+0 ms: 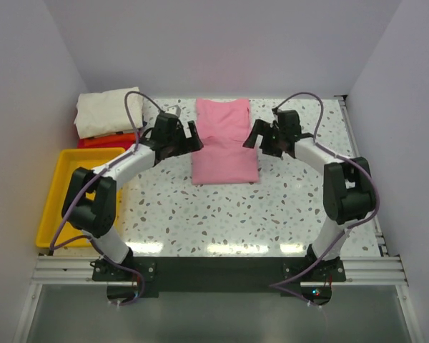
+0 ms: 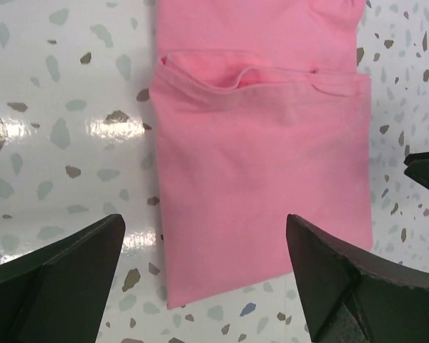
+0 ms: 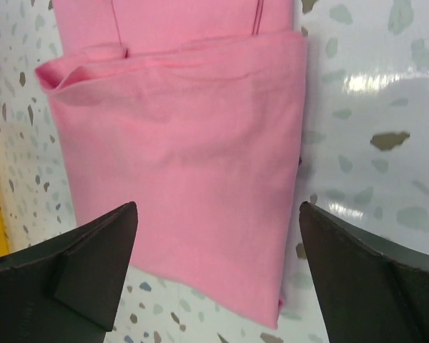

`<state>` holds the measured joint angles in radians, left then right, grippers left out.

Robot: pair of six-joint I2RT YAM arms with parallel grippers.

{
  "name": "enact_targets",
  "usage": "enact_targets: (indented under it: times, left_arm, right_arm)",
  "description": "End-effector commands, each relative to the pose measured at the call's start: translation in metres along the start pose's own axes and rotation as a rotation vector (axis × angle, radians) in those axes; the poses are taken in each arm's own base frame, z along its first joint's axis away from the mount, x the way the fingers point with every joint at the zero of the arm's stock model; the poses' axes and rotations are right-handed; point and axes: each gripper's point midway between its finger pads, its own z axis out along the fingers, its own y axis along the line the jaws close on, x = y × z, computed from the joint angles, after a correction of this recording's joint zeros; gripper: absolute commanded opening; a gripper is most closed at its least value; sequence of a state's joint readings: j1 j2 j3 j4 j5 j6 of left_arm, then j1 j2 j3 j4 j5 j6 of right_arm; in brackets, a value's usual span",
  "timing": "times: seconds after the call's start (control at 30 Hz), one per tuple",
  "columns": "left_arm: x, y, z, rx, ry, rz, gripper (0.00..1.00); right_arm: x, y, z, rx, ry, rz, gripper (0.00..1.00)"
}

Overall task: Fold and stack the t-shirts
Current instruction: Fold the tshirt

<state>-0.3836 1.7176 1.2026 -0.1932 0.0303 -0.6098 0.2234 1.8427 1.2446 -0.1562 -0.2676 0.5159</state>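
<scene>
A light pink t-shirt (image 1: 224, 141) lies partly folded in the middle of the table, its near half doubled over. It fills the left wrist view (image 2: 261, 164) and the right wrist view (image 3: 186, 150). My left gripper (image 1: 195, 137) is open and empty just left of the shirt. My right gripper (image 1: 254, 136) is open and empty just right of it. A folded cream-white t-shirt (image 1: 109, 111) sits on a red and orange folded pile (image 1: 109, 140) at the back left.
A yellow plastic tray (image 1: 54, 196) stands at the left edge of the table, in front of the stack. White walls close in the back and sides. A metal rail (image 1: 365, 179) runs along the right edge.
</scene>
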Motion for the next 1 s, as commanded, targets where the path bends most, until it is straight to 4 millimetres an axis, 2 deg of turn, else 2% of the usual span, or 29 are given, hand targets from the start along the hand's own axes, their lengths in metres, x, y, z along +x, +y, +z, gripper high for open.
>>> enact_targets:
  times: [0.0,0.07,0.1,0.17,0.23,0.33,0.4,0.43,0.5,0.53,0.6,0.63,0.7,0.73,0.9,0.97]
  left_arm:
    - [0.031,0.005,-0.012,0.062,0.036,-0.045,1.00]
    - [0.045,0.002,-0.017,0.105,0.057,-0.057,1.00]
    - [0.060,0.004,-0.016,0.126,0.093,-0.067,1.00]
    - [0.071,0.003,-0.017,0.139,0.112,-0.072,1.00]
    - [0.089,0.010,-0.016,0.130,0.148,-0.085,1.00]
    - [0.098,0.007,-0.015,0.155,0.154,-0.088,0.95]
    - [0.106,0.008,-0.015,0.155,0.164,-0.088,0.88]
    - [0.108,0.009,-0.014,0.154,0.170,-0.090,0.80]
    - [0.113,0.011,-0.012,0.152,0.180,-0.094,0.75]
    - [0.115,0.012,-0.012,0.149,0.183,-0.094,0.68]
    - [0.118,0.013,-0.009,0.144,0.193,-0.092,0.61]
    - [0.120,0.013,-0.008,0.143,0.198,-0.091,0.54]
    - [0.126,0.014,-0.005,0.144,0.216,-0.087,0.47]
    - [0.127,0.014,-0.005,0.144,0.220,-0.086,0.39]
    - [0.138,0.020,0.000,0.120,0.247,-0.085,0.25]
    - [0.142,0.023,0.001,0.107,0.258,-0.084,0.16]
  right_arm:
    - [0.026,0.003,-0.030,-0.034,0.031,0.002,0.98]
    - [0.036,0.005,-0.040,-0.053,0.036,0.018,0.98]
    - [0.055,-0.002,-0.041,-0.050,0.070,0.033,0.98]
    - [0.070,-0.006,-0.046,-0.056,0.086,0.056,0.98]
    - [0.077,-0.010,-0.048,-0.050,0.087,0.072,0.98]
    - [0.087,-0.014,-0.050,-0.043,0.097,0.089,0.98]
    - [0.091,-0.015,-0.049,-0.052,0.103,0.099,0.98]
    - [0.094,-0.016,-0.047,-0.050,0.109,0.109,0.98]
    - [0.098,-0.018,-0.046,-0.045,0.118,0.116,0.98]
    - [0.099,-0.019,-0.046,-0.042,0.120,0.120,0.98]
    - [0.100,-0.020,-0.045,-0.041,0.123,0.125,0.98]
    - [0.101,-0.020,-0.044,-0.039,0.124,0.126,0.98]
    - [0.103,-0.022,-0.043,-0.037,0.128,0.129,0.98]
    - [0.103,-0.022,-0.043,-0.034,0.127,0.133,0.98]
    - [0.105,-0.023,-0.039,-0.037,0.136,0.139,0.98]
    - [0.104,-0.023,-0.038,-0.038,0.135,0.140,0.98]
